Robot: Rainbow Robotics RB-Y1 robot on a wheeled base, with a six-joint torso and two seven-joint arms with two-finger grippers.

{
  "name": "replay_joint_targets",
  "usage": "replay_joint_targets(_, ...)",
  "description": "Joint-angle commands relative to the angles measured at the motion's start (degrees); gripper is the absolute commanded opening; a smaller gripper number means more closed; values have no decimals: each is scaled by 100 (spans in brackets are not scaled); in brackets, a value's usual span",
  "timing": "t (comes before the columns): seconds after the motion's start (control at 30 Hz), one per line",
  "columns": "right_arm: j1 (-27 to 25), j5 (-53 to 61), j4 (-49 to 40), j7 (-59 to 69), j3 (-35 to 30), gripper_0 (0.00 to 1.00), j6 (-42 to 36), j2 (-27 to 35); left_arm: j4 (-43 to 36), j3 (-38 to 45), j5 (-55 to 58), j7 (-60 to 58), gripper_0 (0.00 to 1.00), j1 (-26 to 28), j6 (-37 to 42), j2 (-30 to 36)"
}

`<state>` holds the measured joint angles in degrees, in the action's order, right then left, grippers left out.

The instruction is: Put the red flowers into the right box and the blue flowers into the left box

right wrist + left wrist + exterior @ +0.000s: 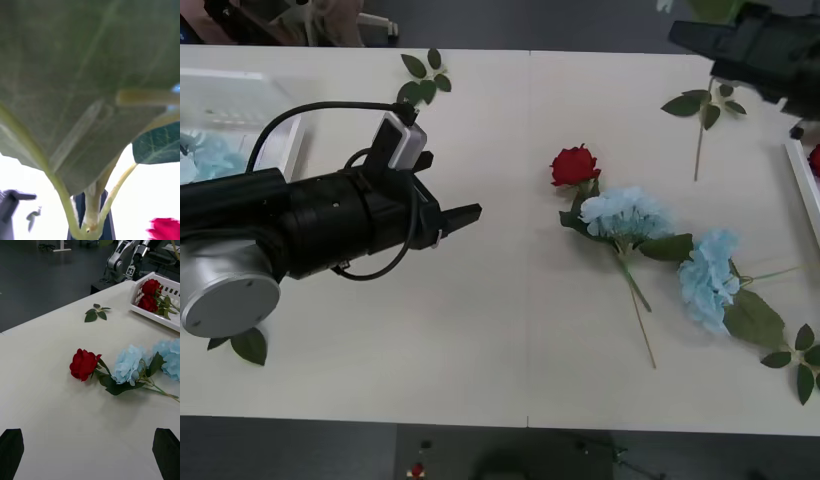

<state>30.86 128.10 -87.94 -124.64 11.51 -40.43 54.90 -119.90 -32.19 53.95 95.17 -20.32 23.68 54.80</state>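
Observation:
One red flower lies on the table with two blue flowers right beside it. My left gripper hovers open over the table, left of the rose and pointing at it. The left box at the back left holds blue flowers. The right box holds two red flowers. My right gripper is raised at the back right, shut on a green flower stem with big leaves; the bloom is hidden.
Loose leaf sprigs lie at the back centre, back right, front right corner and under my left arm. The table's front edge runs well below the flowers.

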Motion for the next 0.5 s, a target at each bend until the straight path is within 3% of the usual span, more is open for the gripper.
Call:
replay_joint_targets(0.03,87,39,-671,300,914,0,985,-58,116,-130,45,213,100,266,-92,-172)
replay_joint_targets(0.13,175,-119,-944,361,1441,0,1670,-295,450,-104,28,221,100,538,-962,-725)
replay_joint_targets(0.2,228,-260,-944,352,1591,0,1741,-471,634,-77,80,204,100,398,-927,-1024)
replay_joint_targets(0.4,254,-840,-935,361,1600,0,1723,-1157,538,459,986,-209,100,-156,717,-1165)
replay_joint_targets(0.5,315,-989,-909,370,1600,0,1749,-1324,547,608,1935,-236,100,-350,1095,-1086)
